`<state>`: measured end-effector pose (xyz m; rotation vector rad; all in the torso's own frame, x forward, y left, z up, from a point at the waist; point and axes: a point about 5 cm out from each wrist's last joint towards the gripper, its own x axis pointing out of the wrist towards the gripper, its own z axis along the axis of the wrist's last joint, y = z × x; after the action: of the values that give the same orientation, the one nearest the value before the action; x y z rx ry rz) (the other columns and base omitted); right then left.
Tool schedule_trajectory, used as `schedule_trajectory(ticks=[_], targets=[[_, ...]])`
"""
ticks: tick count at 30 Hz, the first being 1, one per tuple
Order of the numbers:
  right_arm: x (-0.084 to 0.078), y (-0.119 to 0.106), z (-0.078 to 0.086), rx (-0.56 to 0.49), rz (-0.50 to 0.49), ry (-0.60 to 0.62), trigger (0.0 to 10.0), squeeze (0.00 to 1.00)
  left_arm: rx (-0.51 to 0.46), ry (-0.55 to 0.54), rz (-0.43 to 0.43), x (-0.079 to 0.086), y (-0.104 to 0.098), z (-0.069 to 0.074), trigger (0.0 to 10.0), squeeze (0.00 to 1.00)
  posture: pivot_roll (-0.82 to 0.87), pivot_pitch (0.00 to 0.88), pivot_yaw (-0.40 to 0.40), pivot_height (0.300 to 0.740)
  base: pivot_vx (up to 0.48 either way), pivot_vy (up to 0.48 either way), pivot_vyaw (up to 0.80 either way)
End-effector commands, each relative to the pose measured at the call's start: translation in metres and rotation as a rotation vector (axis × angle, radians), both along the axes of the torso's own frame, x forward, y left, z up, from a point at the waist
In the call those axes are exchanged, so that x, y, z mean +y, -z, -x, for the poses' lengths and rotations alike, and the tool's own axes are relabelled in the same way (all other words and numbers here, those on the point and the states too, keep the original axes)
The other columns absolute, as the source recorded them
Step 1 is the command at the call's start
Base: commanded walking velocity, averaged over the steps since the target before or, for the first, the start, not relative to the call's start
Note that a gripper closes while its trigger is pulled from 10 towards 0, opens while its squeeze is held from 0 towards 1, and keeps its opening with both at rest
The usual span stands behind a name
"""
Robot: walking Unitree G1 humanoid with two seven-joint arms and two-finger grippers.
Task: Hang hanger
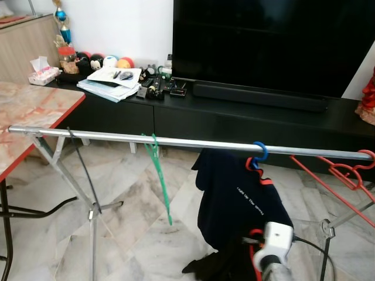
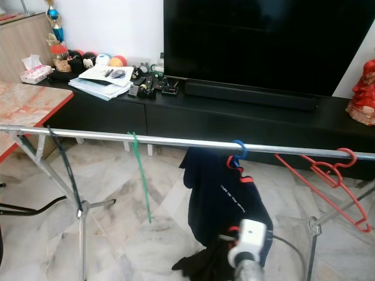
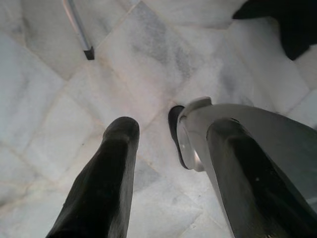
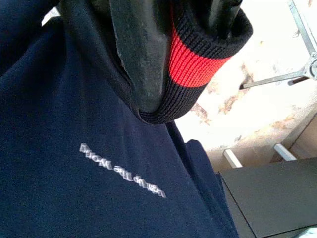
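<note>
Nearest in the left eye view is the right arm's white wrist housing (image 1: 275,241), low and right of centre, reaching up toward a navy T-shirt (image 1: 237,196) with small white lettering. That shirt hangs on a hanger whose blue hook (image 1: 258,151) sits over a silver drying-rack rail (image 1: 117,136) running across the picture. Left of it a green hanger (image 1: 159,175) dangles from the rail, tilted, and further left a dark hanger (image 1: 85,170) hangs too. At the rail's right end a red hanger (image 1: 345,170) is hooked on. Behind stand a black TV console (image 1: 234,114) with a large television (image 1: 275,41), papers (image 1: 111,79) and small toys; a red-edged table (image 1: 29,111) is at left. Marble floor (image 1: 129,228) lies below.

From the right eye view, the same rail carries the blue hook just left of the red hanger.

Looking along the left gripper (image 3: 168,163), its black fingers (image 3: 106,183) stand wide apart above bare marble, holding nothing; a rack foot (image 3: 79,27) shows near it.

Along the right gripper (image 4: 173,54), the fingers (image 4: 138,49) are pinched on the shirt's black-and-red ribbed band (image 4: 198,59), navy cloth beside them.
</note>
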<state>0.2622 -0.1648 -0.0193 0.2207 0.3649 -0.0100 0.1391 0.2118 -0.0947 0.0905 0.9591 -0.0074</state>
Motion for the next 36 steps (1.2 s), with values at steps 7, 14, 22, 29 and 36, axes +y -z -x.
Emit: schedule_trajectory(ticks=[7, 14, 22, 29, 36], targets=[[-0.008, 0.002, 0.002, 0.016, 0.019, 0.004, 10.0, 0.00, -0.051, -0.036, -0.032, 0.009, -0.005, -0.006, 10.0, 0.00, 0.02, 0.051, -0.001, 0.721, 0.000, -0.105, 0.00], [-0.011, 0.002, 0.001, 0.025, 0.019, 0.004, 10.0, 0.00, -0.194, -0.052, -0.100, 0.026, -0.023, -0.031, 10.0, 0.00, 0.04, 0.056, -0.009, 0.721, 0.000, 0.000, 0.00], [-0.013, 0.001, -0.001, 0.033, 0.023, -0.010, 10.0, 0.00, -0.754, -0.114, -0.162, 0.027, -0.097, -0.093, 10.0, 0.00, 0.05, 0.054, -0.022, 0.721, 0.000, 0.000, 0.00], [-0.015, 0.001, -0.001, 0.039, 0.023, -0.010, 10.0, 0.00, -1.004, -0.133, -0.082, 0.002, -0.148, -0.106, 10.0, 0.00, 0.04, 0.058, -0.017, 0.721, 0.000, 0.000, 0.00], [-0.012, 0.003, 0.000, 0.058, 0.020, -0.023, 10.0, 0.00, -1.036, -0.095, -0.035, -0.013, -0.166, -0.111, 10.0, 0.00, 0.05, 0.068, -0.015, 0.721, 0.000, 0.000, 0.00]])
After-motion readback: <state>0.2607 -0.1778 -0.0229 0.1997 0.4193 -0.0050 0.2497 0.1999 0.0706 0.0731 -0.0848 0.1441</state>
